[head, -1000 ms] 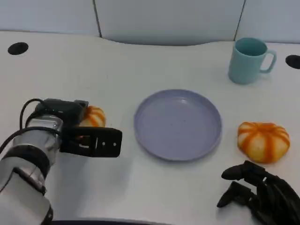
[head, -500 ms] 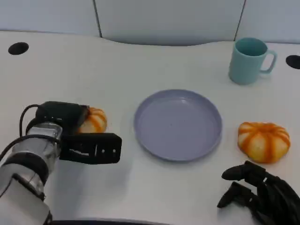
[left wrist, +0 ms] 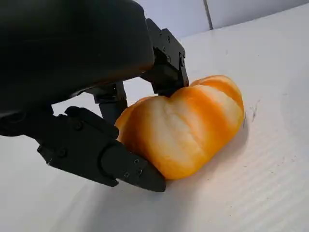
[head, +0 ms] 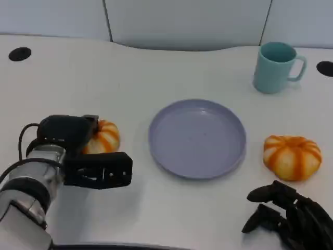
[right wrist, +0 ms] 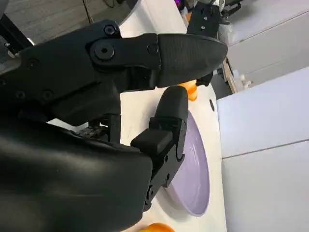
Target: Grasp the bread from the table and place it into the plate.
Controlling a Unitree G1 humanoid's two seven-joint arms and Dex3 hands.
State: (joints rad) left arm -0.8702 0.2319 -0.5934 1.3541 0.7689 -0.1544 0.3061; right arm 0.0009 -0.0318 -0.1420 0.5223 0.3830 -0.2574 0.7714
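Fingers (left wrist: 120, 166) of left hand (head: 78, 151) wrap the bread (left wrist: 186, 125), still on the bench (head: 130, 67) left of the plate (head: 196, 138), probably seating the grip before lifting. Right hand (head: 289, 216) idles near-right, loosely spread, holding nothing.

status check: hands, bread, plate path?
Left hand fingers closing around left bread, bread on the table. Right hand idle, holding nothing, near second bread. Plate bare, path unobstructed.
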